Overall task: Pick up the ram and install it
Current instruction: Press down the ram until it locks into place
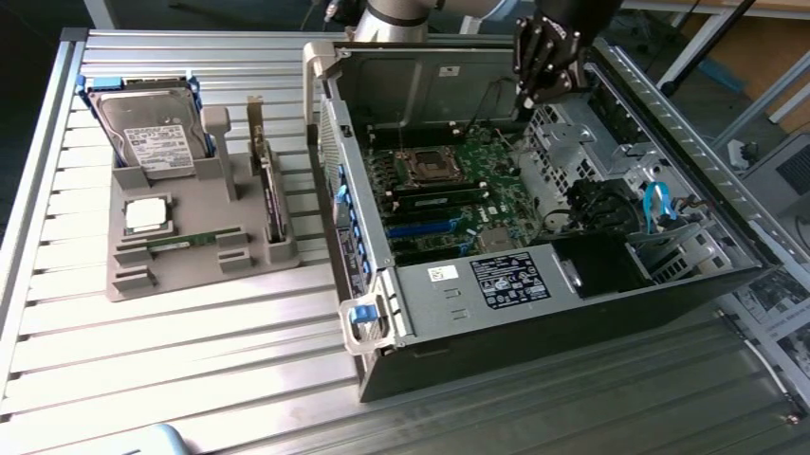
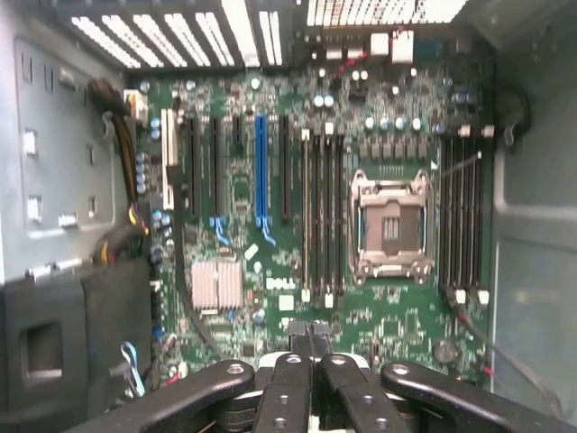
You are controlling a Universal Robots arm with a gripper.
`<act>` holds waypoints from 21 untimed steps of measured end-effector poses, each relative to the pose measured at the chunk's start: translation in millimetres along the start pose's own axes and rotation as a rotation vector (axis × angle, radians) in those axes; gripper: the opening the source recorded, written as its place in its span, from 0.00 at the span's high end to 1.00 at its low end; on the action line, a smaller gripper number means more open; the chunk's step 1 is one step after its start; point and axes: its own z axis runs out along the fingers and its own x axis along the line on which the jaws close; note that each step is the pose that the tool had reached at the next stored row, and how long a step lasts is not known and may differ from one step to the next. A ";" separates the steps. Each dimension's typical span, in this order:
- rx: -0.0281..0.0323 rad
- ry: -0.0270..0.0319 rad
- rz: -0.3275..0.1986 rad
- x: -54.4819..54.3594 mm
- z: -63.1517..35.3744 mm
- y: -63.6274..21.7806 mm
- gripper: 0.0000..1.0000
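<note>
Ram point(image 1: 193, 242) lies untouched in the grey holder point(image 1: 190, 270) at left centre; the clenched, empty gripper point(image 1: 547, 59) hangs over the open computer case point(image 1: 506, 294) at upper right. Nothing picked up or installed.

The open computer case point(image 1: 532, 237) lies on the slatted table point(image 1: 190, 360). To the case's exterior-view left stands a parts holder point(image 1: 190, 237), carrying the hard drive point(image 1: 150, 133) at its far end, the ram point(image 1: 190, 240) nearer, the processor chip point(image 1: 146, 214) between. The gripper point(image 1: 547, 93) hangs above the case's far end.
</note>
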 end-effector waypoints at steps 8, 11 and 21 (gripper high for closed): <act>-0.0001 0.0002 0.000 0.0 0.0 -7.8 0.89; -0.0001 0.0002 0.000 -0.1 -0.1 -7.8 0.89; -0.0007 0.0003 0.026 0.0 -0.1 -7.8 0.89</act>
